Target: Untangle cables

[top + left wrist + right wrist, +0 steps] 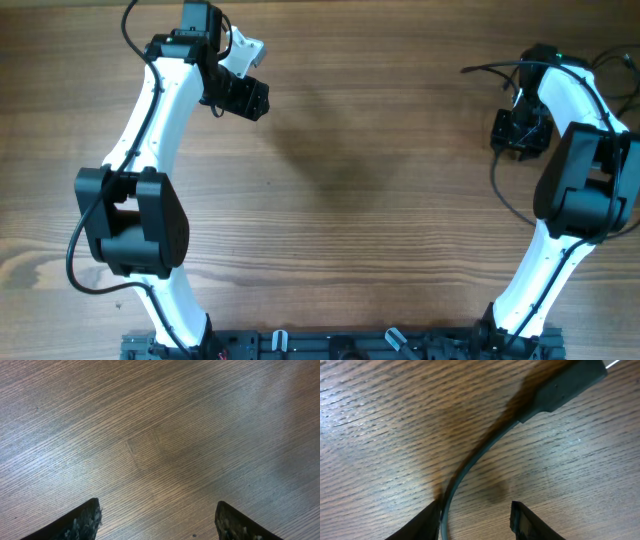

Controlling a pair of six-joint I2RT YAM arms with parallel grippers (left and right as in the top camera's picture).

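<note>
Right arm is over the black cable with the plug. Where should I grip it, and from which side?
I'd grip the thin cord of the cable just behind its plug, from above, fingers across its run. The plug body is thicker, while the cord passes between the fingers of the open right end effector, close to one.

place: likely lab | cue: wood-grain table [350, 150], mounted robot arms [150, 120]
</note>
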